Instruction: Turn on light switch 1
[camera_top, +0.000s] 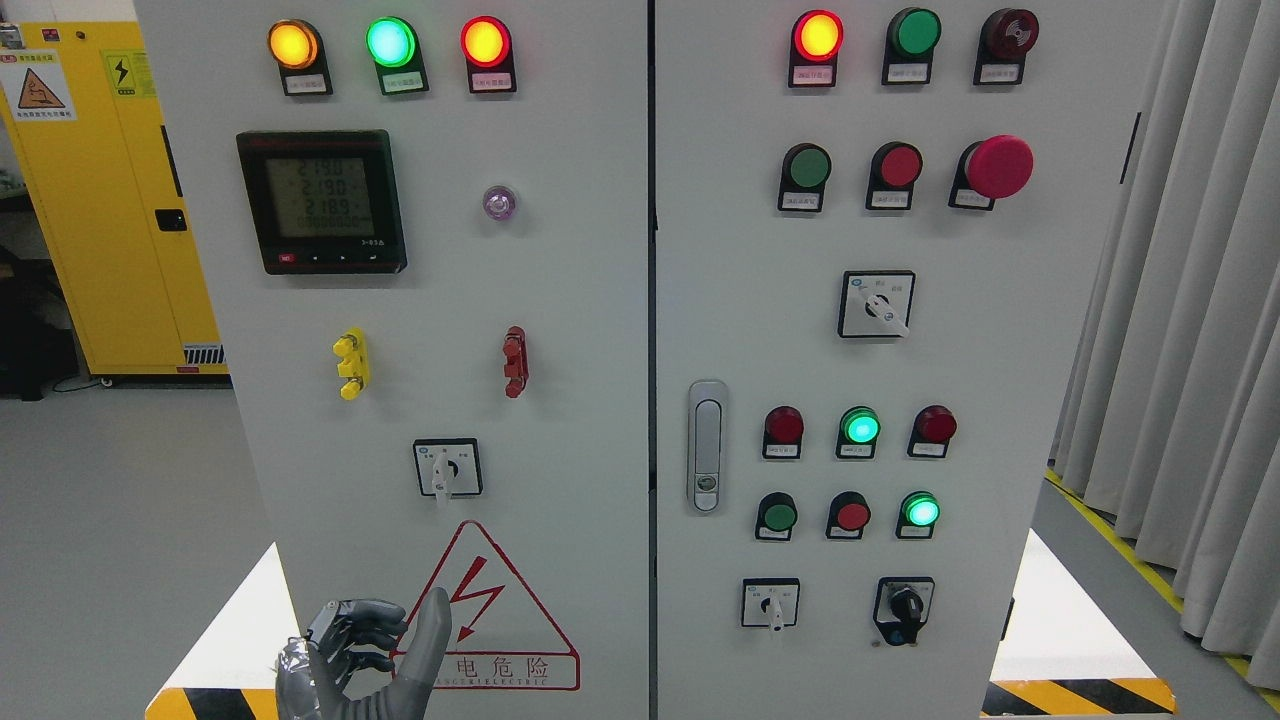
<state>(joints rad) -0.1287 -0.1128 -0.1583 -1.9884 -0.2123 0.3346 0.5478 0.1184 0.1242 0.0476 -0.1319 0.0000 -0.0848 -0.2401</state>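
A grey control cabinet (600, 300) fills the view with two doors of lamps, push buttons and rotary switches. On the left door a white rotary selector switch (447, 468) sits above a red triangle warning sign (490, 610). The right door has a selector (876, 304) at its middle, a white one (771, 603) and a black one (904, 609) at the bottom. No label tells me which is switch 1. My left hand (385, 640) is at the bottom left in front of the sign, below the left selector, fingers curled, thumb up, holding nothing. The right hand is out of view.
A red mushroom button (998, 166) sticks out at the upper right. A door handle (707, 445) is on the right door's left edge. A yellow cabinet (110, 200) stands behind at the left, grey curtains (1190, 350) at the right.
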